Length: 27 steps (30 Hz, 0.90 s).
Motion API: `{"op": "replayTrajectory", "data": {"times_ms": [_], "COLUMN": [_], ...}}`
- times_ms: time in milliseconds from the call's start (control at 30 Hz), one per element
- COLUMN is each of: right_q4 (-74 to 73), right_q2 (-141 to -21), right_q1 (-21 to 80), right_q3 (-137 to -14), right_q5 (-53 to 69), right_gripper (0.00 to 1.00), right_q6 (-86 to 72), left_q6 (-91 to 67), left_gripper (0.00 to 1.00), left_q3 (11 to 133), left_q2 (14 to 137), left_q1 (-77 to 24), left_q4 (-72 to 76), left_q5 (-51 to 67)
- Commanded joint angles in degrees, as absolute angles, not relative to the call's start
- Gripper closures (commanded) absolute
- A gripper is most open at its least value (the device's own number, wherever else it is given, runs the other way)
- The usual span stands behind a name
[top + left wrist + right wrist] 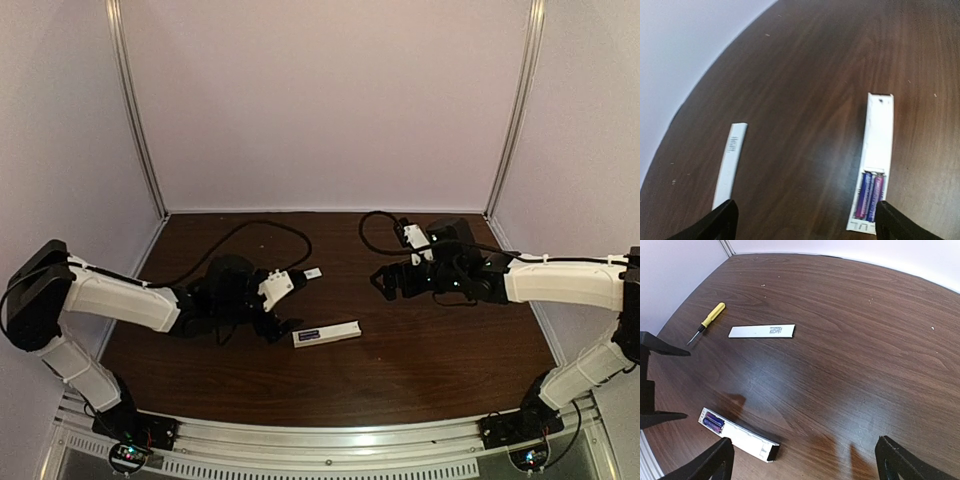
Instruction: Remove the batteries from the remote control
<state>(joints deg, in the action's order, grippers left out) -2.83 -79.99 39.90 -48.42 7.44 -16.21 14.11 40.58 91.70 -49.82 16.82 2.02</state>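
From above I count one remote control [326, 334] at lower centre of the bench [420, 360], just right of the left pincer [283, 326], whose spread I cannot tell here.

My left wrist view shows that pincer wide, two batteries [869, 195] seated in the remote at lower right, one cover strip [730, 164] at left.

The right wrist view shows the right pincer [805, 460] wide, one screwdriver [707, 321] upper left.

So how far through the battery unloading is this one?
Done: the cover strip is off and lies apart from the remote control, whose compartment is exposed. In hand: nothing; the left gripper and right gripper are open and empty. Left: both batteries still sit in the compartment, so neither is out.
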Motion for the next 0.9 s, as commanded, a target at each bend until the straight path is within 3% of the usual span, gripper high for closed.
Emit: {"op": "replayTrajectory", "data": {"times_ms": [0, 133, 300, 567, 733, 867], "right_q4": [-1.0, 2.1, 1.6, -3.3, -3.2, -3.6], "right_q2": [-78.9, -76.9, -75.5, -77.5, -75.4, -75.3], "right_q1": [39.1, 38.6, 38.2, 39.6, 42.8, 43.7], "right_q3": [-48.8, -46.9, -45.7, -43.7, -40.8, -41.1], "right_q5": [5.6, 3.2, 2.7, 13.5, 12.0, 10.0], "right_gripper": [0.0, 0.0, 0.0, 0.0, 0.0, 0.0], "right_q6": [-16.2, -17.5, -18.6, -21.7, -24.2, -24.4], "left_q6": [8.3, 0.7, 0.3, -7.4, -14.7, -19.3], "left_gripper": [0.03, 0.03, 0.02, 0.09, 0.16, 0.13], "left_q3": [36.4, 34.8, 40.9, 49.9, 54.7, 55.1], "left_q2": [84.4, 80.9, 80.5, 87.2, 89.4, 89.1], "left_q1": [-49.7, -48.1, -46.9, -43.1, -38.1, -37.6], "left_q4": [23.1, 23.0, 12.0, 2.1, -6.5, -11.9], "left_q5": [-11.8, -21.5, -14.7, -1.4, -4.9, -12.7]}}
